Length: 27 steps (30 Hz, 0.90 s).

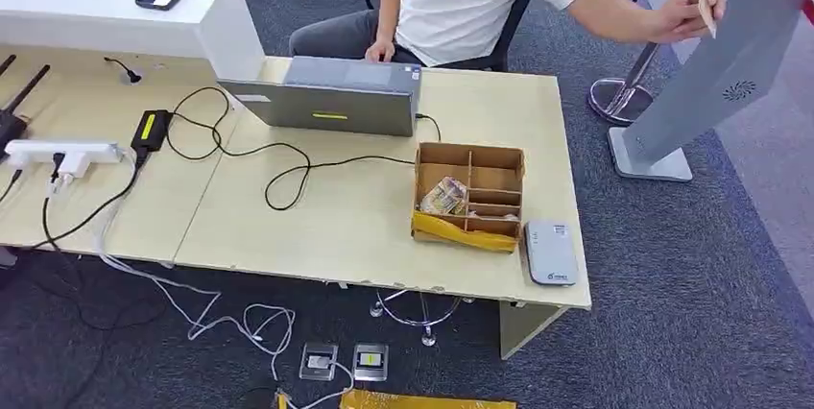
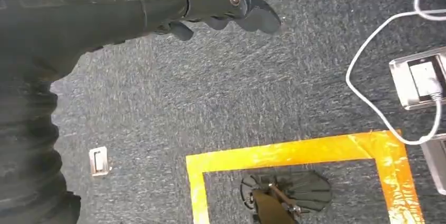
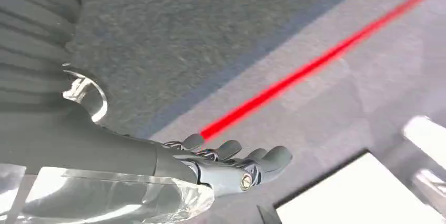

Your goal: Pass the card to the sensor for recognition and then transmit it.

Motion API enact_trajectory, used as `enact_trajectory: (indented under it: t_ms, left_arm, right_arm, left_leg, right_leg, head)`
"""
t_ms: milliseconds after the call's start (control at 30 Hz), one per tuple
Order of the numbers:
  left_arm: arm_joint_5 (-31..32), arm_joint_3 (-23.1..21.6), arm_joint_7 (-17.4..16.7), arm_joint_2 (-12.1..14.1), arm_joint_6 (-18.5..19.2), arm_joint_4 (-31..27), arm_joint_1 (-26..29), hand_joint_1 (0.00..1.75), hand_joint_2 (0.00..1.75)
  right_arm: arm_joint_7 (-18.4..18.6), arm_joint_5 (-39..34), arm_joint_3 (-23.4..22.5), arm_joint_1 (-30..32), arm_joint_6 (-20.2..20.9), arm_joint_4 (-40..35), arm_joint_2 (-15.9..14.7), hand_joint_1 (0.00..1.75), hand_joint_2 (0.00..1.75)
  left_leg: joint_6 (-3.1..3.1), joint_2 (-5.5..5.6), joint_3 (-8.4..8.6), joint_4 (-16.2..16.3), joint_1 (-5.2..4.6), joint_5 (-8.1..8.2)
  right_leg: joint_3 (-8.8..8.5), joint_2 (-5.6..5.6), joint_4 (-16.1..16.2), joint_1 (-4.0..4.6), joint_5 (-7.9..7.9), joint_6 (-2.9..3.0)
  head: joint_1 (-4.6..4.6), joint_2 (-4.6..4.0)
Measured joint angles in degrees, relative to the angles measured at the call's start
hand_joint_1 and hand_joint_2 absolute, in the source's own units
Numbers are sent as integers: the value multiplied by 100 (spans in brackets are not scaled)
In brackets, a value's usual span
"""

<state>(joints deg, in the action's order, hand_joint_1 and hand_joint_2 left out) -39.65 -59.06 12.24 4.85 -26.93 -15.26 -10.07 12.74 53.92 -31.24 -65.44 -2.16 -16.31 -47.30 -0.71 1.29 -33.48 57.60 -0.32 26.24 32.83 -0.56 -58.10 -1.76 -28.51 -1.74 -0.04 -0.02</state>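
person's hand (image 1: 683,13) holds card (image 1: 708,10) at kiosk (image 1: 730,63).

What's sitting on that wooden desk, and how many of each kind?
Laptop: 1
Divided cardboard box: 1
Grey card reader: 1
White power strip: 1
Black adapter with a yellow label: 1
Total: 5, leaving aside the cables and the partly cut-off black device at the desk's edge.
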Motion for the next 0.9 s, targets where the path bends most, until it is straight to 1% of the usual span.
enact_trajectory:
  t_ms: [67, 133, 200, 267, 367, 467, 600, 700, 767, 900]
  left_arm:
    - [4, 0, 0, -2, 0, 0, -7, 0, 175]
    - [20, -4, 13, -4, -9, 0, -5, 0, 175]
    - [59, -18, 48, -4, -44, 0, -6, 0, 175]
    - [74, -35, 79, -4, -76, 0, -10, 0, 175]
    - [81, -39, 138, -4, -105, 0, -25, 0, 175]
    - [76, -42, 184, -7, -116, 0, -45, 0, 175]
    - [74, -44, 225, -7, -122, 0, -43, 0, 175]
    - [94, -44, 256, -4, -122, 0, -52, 0, 175]
    - [105, -44, 260, -4, -120, 0, -55, 0, 175]
    - [114, -46, 273, -2, -118, 0, -47, 0, 175]
  right_arm:
    - [-39, -24, 160, -75, -15, -2, -40, 0, 175]
    - [-192, -9, 293, -167, -15, -2, -46, 0, 175]
    - [-488, 109, 512, -391, -4, -2, -33, 0, 175]
    - [-895, 234, 795, -713, 13, -2, 37, 0, 175]
    - [-1642, 361, 1315, -1120, -81, -55, 322, 0, 175]
    - [-2167, 341, 1822, -1280, -258, -131, 665, 0, 175]
    - [-2562, -7, 2421, -1313, -459, -245, 1080, 0, 175]
    - [-2955, -382, 3005, -1288, -729, -389, 1414, 0, 175]
    - [-3034, -569, 3336, -1235, -899, -520, 1589, 0, 175]
    - [-3029, -783, 3811, -1171, -949, -686, 1769, 0, 175]
  left_leg:
    - [1, -7, 0, -1, 0, 2]
    - [2, -14, -4, -2, -2, 3]
    - [2, -21, -8, -2, -4, 3]
    - [2, -25, -9, -4, -3, 2]
    - [4, -41, 2, -4, 11, 1]
    - [10, -31, 2, -3, 20, -10]
    - [12, -19, -5, -3, 23, -12]
    - [13, -29, -1, -2, 24, -13]
    - [13, -28, -1, -2, 26, -13]
    - [13, -10, -7, -2, 27, -13]
  right_leg:
    - [0, 8, 2, 1, 0, 0]
    - [0, 20, 1, -1, 0, 0]
    - [3, 26, 0, -3, 1, -1]
    - [3, 27, -1, -1, 2, -1]
    - [-1, 42, -2, 14, 6, 3]
    - [-1, 34, -1, 22, 7, 4]
    - [-3, 24, -2, 26, 8, 5]
    - [2, 37, -4, 27, 8, 6]
    - [2, 36, -4, 28, 8, 6]
    - [3, 14, -2, 29, 7, 7]
  head:
    - [2, 2]
    - [0, 0]
    - [2, 0]
    - [2, 0]
    - [2, 0]
    - [4, 2]
    - [4, 2]
    - [2, 0]
    - [2, 0]
    - [4, 0]
